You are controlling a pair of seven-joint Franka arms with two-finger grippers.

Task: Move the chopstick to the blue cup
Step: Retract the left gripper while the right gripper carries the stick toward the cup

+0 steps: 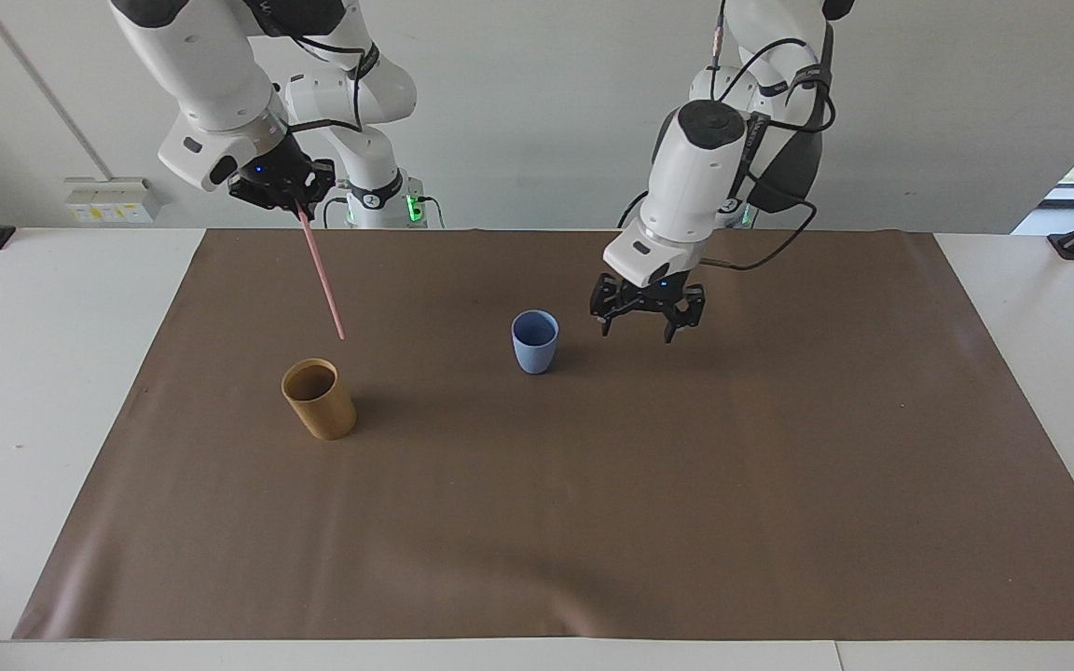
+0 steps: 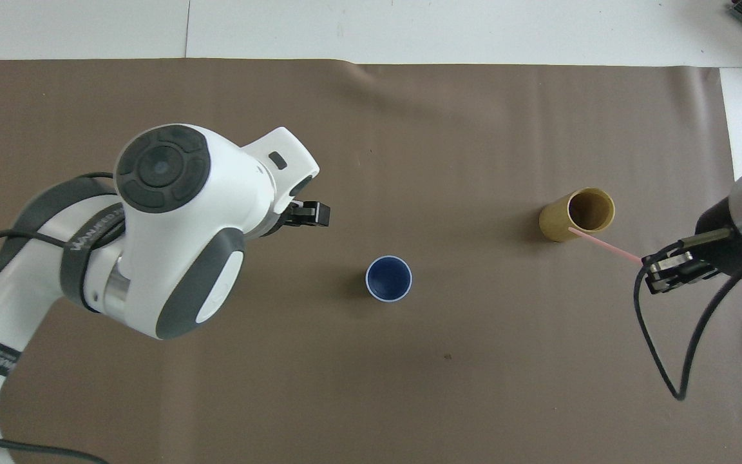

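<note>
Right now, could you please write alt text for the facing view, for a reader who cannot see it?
The right gripper, raised, holds a pale pink chopstick slanting down toward a tan-brown cup. The blue cup stands empty and upright mid-mat, and the left gripper hangs open beside it, over the brown mat.

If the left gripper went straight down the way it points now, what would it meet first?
Most likely only the brown mat: the open left gripper hangs over bare mat beside the blue cup, toward the left arm's end.

Right gripper point(image 1: 299, 212) holds chopstick point(image 1: 323, 276) above tan cup point(image 1: 318, 399).
</note>
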